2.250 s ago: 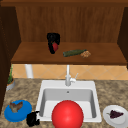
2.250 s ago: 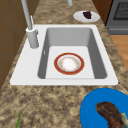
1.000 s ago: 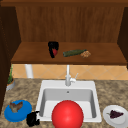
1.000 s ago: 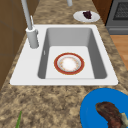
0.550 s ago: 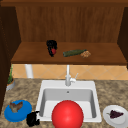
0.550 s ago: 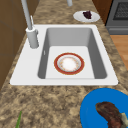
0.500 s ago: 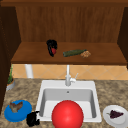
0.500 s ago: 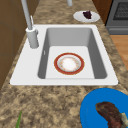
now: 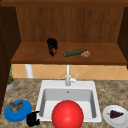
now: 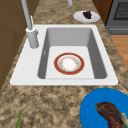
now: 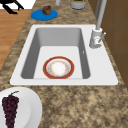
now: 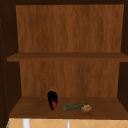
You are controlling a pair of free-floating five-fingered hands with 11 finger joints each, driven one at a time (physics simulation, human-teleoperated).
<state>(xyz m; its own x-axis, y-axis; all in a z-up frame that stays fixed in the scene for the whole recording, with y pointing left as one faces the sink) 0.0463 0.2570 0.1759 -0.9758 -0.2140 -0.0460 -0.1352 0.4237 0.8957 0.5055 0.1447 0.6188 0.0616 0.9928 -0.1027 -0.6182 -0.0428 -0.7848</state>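
The right hand [image 9: 52, 45] is up at the lower shelf [image 9: 105, 58], and its fingers are closed round a small red thing [image 9: 54, 51]. The red piece hangs out under the fingers, just above the shelf board, so I judge the hand carries its weight and the board does not. What the red thing is, I cannot tell.

A cucumber [image 9: 73, 52] lies flat on the same shelf, near the hand but apart from it. A brown lump [image 9: 85, 54] sits at its right end; whether the two touch, I cannot tell.

The left hand [image 9: 32, 119] hangs in the air at the front edge of the worktop [image 9: 27, 90], just beside the blue plate [image 9: 23, 113], and holds nothing. In the right side view its fingers look spread apart.

The blue plate carries a piece of brown meat [image 9: 15, 106]. A white plate [image 9: 110, 120] on the other side of the sink [image 9: 45, 86] carries grapes [image 9: 115, 114]. A red bowl [image 10: 69, 63] stands upright on the sink floor, in front of the tap [image 9: 67, 75].

Counted: two hands, two plates, one bowl, one cucumber, one brown lump, one red thing, one piece of meat, one bunch of grapes, one tap.
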